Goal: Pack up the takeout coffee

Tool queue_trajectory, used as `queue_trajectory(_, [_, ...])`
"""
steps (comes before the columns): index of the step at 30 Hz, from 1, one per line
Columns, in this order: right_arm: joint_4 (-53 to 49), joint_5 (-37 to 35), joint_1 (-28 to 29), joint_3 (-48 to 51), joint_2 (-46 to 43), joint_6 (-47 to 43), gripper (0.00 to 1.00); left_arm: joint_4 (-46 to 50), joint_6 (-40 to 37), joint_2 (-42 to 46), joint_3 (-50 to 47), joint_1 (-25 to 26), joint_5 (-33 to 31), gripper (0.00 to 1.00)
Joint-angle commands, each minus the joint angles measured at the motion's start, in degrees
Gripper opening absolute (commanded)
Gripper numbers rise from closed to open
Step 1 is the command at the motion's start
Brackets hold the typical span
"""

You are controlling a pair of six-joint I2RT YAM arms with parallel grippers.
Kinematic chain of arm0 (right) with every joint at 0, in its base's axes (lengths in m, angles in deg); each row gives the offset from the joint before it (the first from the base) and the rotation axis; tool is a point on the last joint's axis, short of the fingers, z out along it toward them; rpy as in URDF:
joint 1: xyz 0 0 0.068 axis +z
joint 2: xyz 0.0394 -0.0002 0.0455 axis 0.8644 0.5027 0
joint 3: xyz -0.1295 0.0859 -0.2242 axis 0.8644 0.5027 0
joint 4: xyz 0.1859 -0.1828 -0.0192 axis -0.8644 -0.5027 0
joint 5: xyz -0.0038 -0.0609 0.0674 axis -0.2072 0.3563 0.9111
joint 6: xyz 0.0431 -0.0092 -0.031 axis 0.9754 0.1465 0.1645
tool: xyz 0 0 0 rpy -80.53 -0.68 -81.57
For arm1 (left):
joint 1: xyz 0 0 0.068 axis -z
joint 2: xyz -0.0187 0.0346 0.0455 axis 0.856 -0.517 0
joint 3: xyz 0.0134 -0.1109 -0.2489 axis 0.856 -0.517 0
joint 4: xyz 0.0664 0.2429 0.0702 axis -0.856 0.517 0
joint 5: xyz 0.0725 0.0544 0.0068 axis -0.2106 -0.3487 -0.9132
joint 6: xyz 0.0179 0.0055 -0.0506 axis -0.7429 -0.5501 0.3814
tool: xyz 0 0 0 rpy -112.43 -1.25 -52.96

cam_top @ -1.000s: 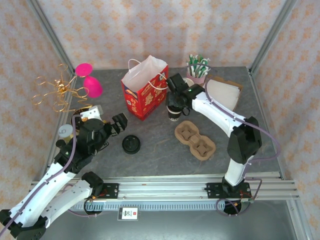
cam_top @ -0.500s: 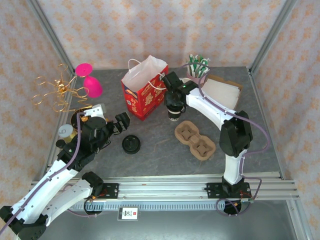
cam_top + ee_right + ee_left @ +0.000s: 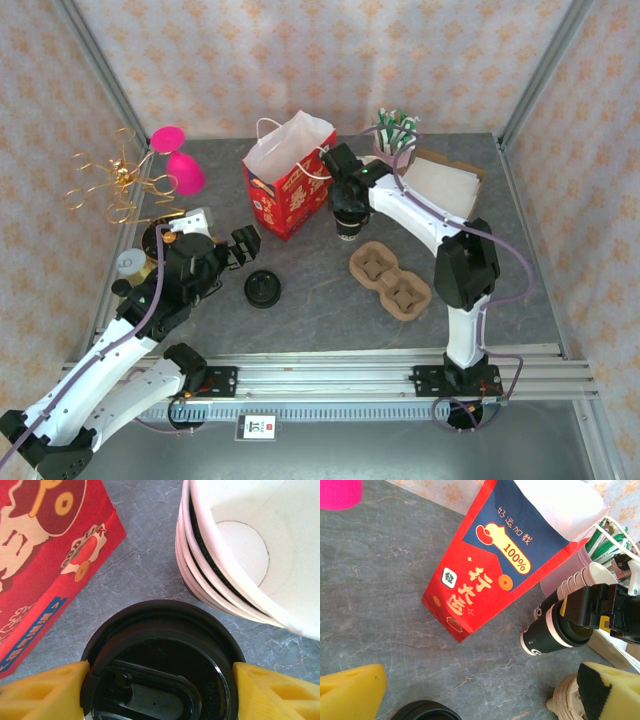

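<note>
Black plastic is what the right hand (image 3: 160,689) has closed on: its yellow pads (image 3: 47,686) press either side of the lid of the coffee cup (image 3: 549,630), which appears to stand on the worktop (image 3: 320,300) between the red paper bag (image 3: 288,190) and the cardboard carrier (image 3: 390,278). That high hold is, I judge, the main risk. If the pads bear on the lid alone, a lift could pull it off or let the cup slip and spill. A stack of empty paper cups (image 3: 235,555) sits just beside the cup and could be toppled by a sideways swing. The bag looks light and stands unsupported with its white handles (image 3: 268,128) up, so a cup base catching the rim could tip it or fold the mouth shut. The right arm reaches far across from its base, elbow bent and forearm angled toward the bag, with the wrist turned down over the cup. The left arm is folded with its forearm pointing toward the bag. The left hand (image 3: 243,248) hovers near a loose black lid (image 3: 262,288) with its jaws wide apart and nothing between them, well apart from the bag it might otherwise steady.
</note>
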Motion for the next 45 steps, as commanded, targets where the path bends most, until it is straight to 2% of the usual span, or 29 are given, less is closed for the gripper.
queue_trajectory(1, [-1.50, -1.03, -0.36, -1.74, 1.23, -1.04, 0.70, -0.96, -1.21, 0.02, -0.45, 0.38, -0.70, 0.99])
queue_trajectory(7, [-1.43, -2.13, -0.62, -1.26, 0.67, -0.74, 0.72, -0.90, -1.25, -0.29, -0.37, 0.38, -0.70, 0.99])
queue_trajectory(20, [-0.48, 1.35, -1.65, 0.36, 1.25, -0.61, 0.82, -0.95, -0.98, -0.59, -0.02, 0.38, -0.70, 0.99])
queue_trajectory(26, [-0.07, 2.34, -1.64, 1.37, 1.58, -0.60, 0.78, -0.93, -1.01, -0.60, 0.09, 0.38, -0.69, 0.99])
queue_trajectory(36, [-2.01, 2.77, -1.69, 2.61, 3.38, -0.52, 0.78, -0.66, -1.04, -0.60, 0.23, 0.38, -1.01, 0.99])
queue_trajectory(45, [-3.00, 3.00, -1.69, 4.57, 0.84, -0.51, 0.74, 0.43, -2.15, -0.46, 0.89, 0.38, -0.48, 0.99])
